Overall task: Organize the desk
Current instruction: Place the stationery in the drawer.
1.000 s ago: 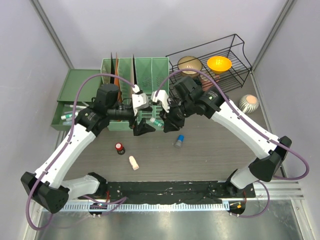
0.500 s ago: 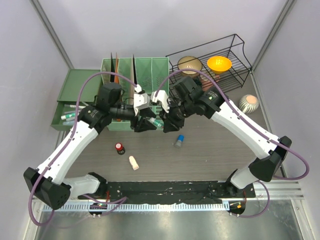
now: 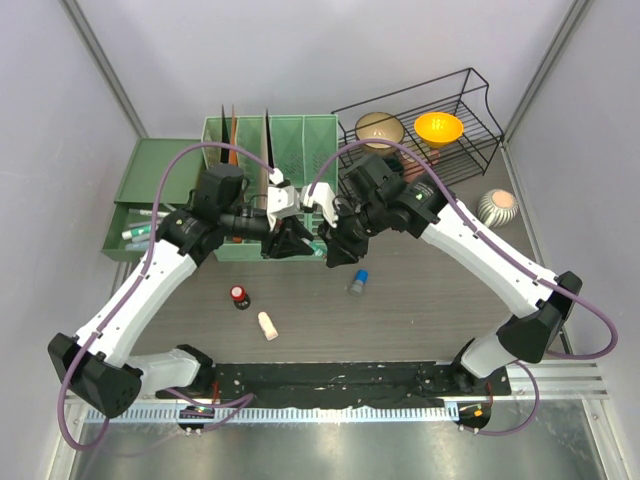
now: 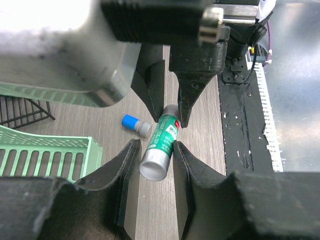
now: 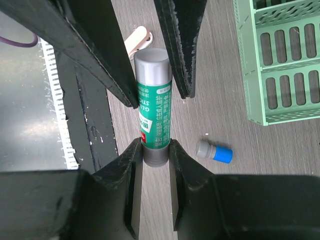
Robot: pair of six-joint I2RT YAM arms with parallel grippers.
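A green glue stick (image 3: 313,243) with a grey cap hangs level above the desk (image 3: 420,310), between my two grippers. In the right wrist view my right gripper (image 5: 152,148) is shut on the stick's dark grey base end (image 5: 152,117). In the left wrist view my left gripper (image 4: 154,151) has its pads still part open around the silver cap end of the glue stick (image 4: 164,140). From above, the left gripper (image 3: 293,241) and the right gripper (image 3: 332,247) face each other tip to tip in front of the green file rack (image 3: 285,140).
On the desk lie a small blue-capped tube (image 3: 357,282), a red-topped black bottle (image 3: 238,295) and a cream clip (image 3: 267,325). A green drawer tray (image 3: 140,200) stands at the left. A black wire rack (image 3: 470,110) with bowls and a striped pot (image 3: 497,206) stand at the right.
My left gripper has moved right onto the stick's cap end and its jaws have partly closed around it. The right arm has held still with the glue stick.
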